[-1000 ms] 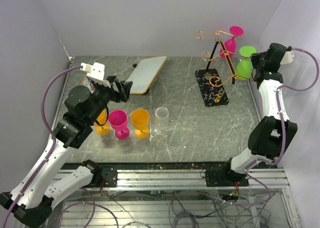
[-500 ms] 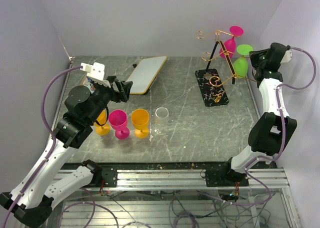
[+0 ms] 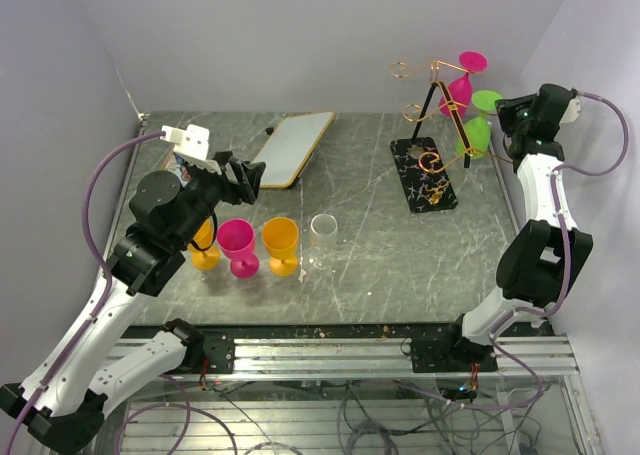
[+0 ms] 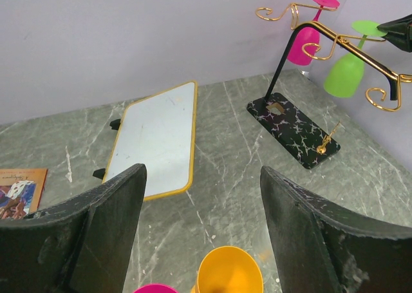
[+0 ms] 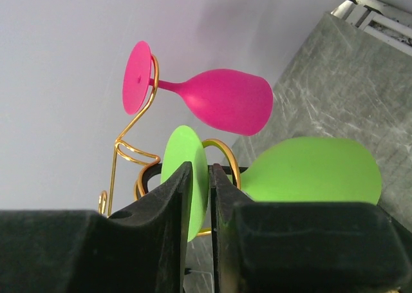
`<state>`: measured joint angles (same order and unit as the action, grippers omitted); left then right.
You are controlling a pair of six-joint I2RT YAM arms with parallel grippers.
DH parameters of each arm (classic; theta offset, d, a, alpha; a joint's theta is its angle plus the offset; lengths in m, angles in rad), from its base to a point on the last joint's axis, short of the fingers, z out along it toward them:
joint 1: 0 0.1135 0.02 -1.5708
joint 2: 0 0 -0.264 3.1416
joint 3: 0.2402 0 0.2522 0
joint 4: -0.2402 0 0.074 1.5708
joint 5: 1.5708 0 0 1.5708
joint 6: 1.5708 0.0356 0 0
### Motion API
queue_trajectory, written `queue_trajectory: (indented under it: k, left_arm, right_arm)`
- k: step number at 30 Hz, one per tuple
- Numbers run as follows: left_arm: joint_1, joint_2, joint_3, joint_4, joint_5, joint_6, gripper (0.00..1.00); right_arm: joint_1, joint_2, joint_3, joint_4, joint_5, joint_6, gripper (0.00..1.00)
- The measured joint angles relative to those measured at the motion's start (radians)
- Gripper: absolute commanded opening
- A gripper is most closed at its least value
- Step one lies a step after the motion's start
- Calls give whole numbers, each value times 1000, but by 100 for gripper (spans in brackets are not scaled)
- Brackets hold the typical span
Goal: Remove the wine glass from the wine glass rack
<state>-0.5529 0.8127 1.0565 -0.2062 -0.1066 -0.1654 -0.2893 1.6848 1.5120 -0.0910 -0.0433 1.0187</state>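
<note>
Yellow-framed white board lies on grey marble table. In front of the board stand two orange plastic goblets, a pink goblet and a clear tumbler.

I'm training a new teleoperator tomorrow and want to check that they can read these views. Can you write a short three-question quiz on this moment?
1. True or false: the left gripper is holding an orange cup.
2. Which part of the green wine glass do the right gripper's fingers pinch? A) bowl B) round foot C) stem
3. Fill in: ___ glasses hang from the wine glass rack.
Key: 1 false, it is open and empty; 2 B; 3 two, the green one and a pink wine glass.
</note>
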Motion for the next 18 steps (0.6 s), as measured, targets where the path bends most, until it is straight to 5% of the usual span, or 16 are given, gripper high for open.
queue_trajectory:
  k: [18]
  left_arm:
    - [0,3,0,0,0,0,82]
  right_arm:
    - [1,44,45,8,15,52,2]
